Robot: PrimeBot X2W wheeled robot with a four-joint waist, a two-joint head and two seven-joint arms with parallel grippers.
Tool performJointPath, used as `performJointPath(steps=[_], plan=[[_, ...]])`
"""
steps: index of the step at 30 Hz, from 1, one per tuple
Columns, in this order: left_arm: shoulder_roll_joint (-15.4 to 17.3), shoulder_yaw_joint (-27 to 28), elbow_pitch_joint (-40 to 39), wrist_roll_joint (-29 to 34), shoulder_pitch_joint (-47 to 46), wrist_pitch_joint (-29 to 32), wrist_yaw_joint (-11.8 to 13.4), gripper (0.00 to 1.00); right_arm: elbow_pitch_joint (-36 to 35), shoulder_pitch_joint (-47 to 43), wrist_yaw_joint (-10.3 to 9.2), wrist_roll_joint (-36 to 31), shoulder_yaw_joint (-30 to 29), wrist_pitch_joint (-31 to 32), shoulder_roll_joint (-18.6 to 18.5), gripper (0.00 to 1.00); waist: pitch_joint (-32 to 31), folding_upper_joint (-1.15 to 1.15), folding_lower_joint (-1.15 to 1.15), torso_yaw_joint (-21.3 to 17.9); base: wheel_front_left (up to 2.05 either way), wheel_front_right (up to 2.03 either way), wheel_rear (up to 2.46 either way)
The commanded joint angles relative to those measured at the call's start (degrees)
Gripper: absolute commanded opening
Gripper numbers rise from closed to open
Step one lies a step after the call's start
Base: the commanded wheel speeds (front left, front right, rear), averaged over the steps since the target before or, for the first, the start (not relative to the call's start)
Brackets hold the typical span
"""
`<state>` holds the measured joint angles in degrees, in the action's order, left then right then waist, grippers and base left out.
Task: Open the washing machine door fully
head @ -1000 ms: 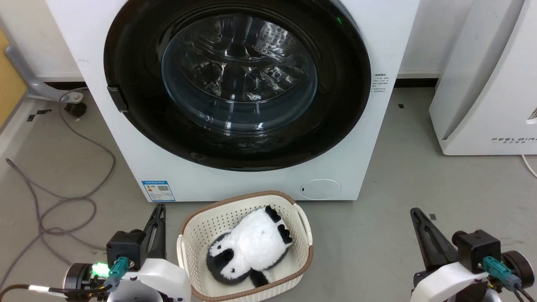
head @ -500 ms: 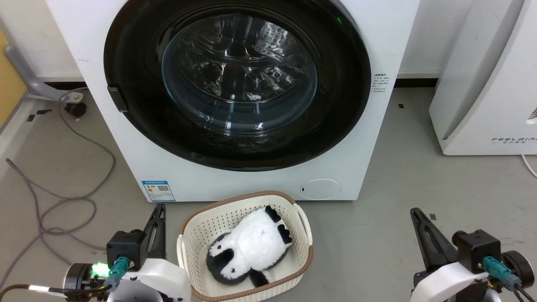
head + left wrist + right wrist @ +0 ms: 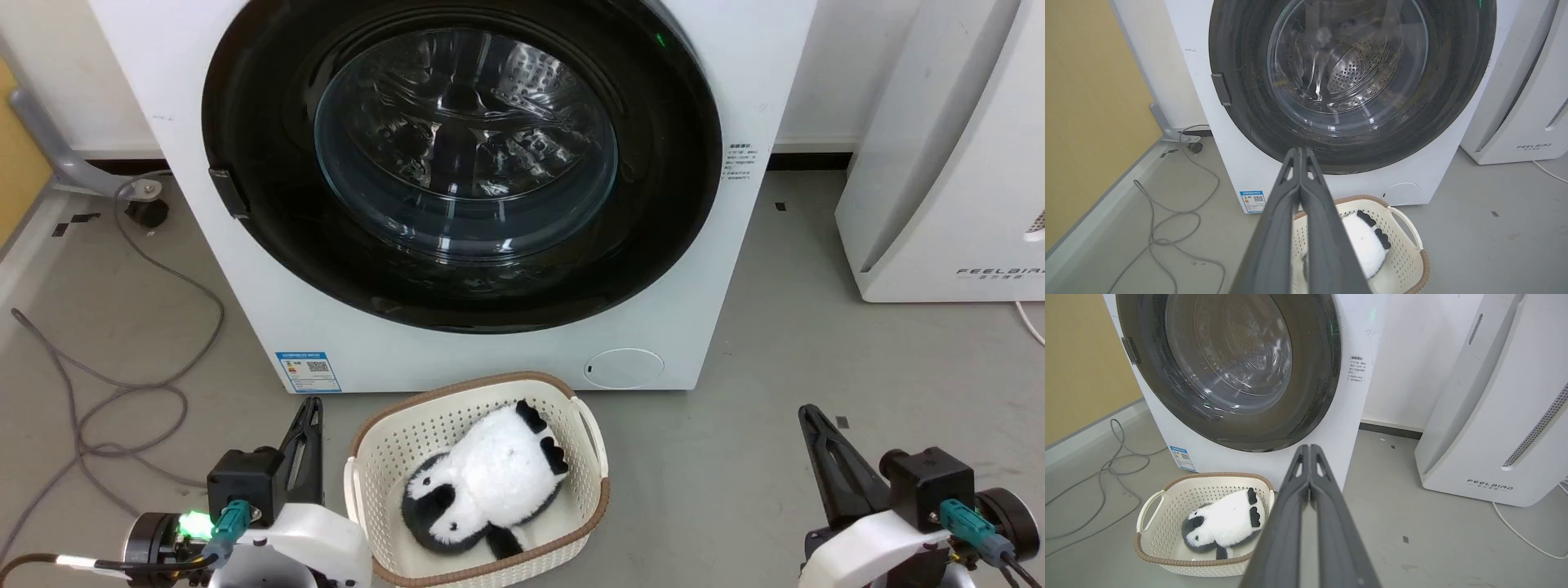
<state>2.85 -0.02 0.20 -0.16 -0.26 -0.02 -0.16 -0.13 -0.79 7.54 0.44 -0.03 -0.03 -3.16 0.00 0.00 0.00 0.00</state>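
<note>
The washing machine door (image 3: pixel 261 122) is a big round glossy black ring with a bulging glass window (image 3: pixel 465 143), lying flat against the white machine front. A small dark handle tab (image 3: pixel 229 192) sits on its left rim. The door (image 3: pixel 1249 102) also fills the upper left wrist view, and the door (image 3: pixel 1314 375) shows in the right wrist view. My left gripper (image 3: pixel 310 408) is low at the lower left, shut and empty, well short of the door. My right gripper (image 3: pixel 811 415) is low at the lower right, shut and empty too.
A cream laundry basket (image 3: pixel 367 457) with a penguin plush (image 3: pixel 490 478) stands on the floor before the machine, between my arms. Grey cables (image 3: pixel 122 392) loop on the floor at the left. A white appliance (image 3: pixel 947 163) stands at the right.
</note>
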Motion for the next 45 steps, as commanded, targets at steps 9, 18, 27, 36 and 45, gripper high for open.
performJointPath(steps=[9, 18, 27, 36, 45], plan=[[0.0, 0.0, -0.2, 0.2, 0.3, 0.0, 0.2, 0.00, 0.1, 0.8, -0.05, -0.4, 0.0, 0.0, 0.3, 0.00, 0.0, 0.00, 0.00, 0.0, 0.00, 0.00, 0.00], [0.0, 0.0, 0.1, 0.0, 0.0, 0.0, 0.0, 1.00, 0.0, -0.1, 0.00, 0.0, 0.0, 0.0, 0.0, 1.00, 0.0, 0.00, 0.00, 0.0, 0.00, 0.00, 0.00], [0.0, -0.5, 0.4, -0.2, 0.1, -0.9, 0.2, 1.00, 0.2, -0.2, 0.00, 0.6, 0.1, -0.8, 0.0, 1.00, 0.0, 0.00, 0.00, 0.0, 0.00, 0.00, 0.00], [0.0, -1.1, 0.6, -0.5, 0.3, -1.9, 0.5, 1.00, 0.5, -0.1, -0.01, 1.8, 0.3, -1.9, -0.1, 1.00, 0.1, 0.00, 0.00, 0.1, 0.00, 0.00, 0.00], [0.0, -1.6, 0.6, -0.9, 0.1, -3.0, 0.7, 1.00, 0.5, 1.0, -0.01, 4.5, 0.3, -2.7, -1.0, 1.00, 0.7, 0.00, 0.00, 0.4, 0.00, 0.00, 0.00]])
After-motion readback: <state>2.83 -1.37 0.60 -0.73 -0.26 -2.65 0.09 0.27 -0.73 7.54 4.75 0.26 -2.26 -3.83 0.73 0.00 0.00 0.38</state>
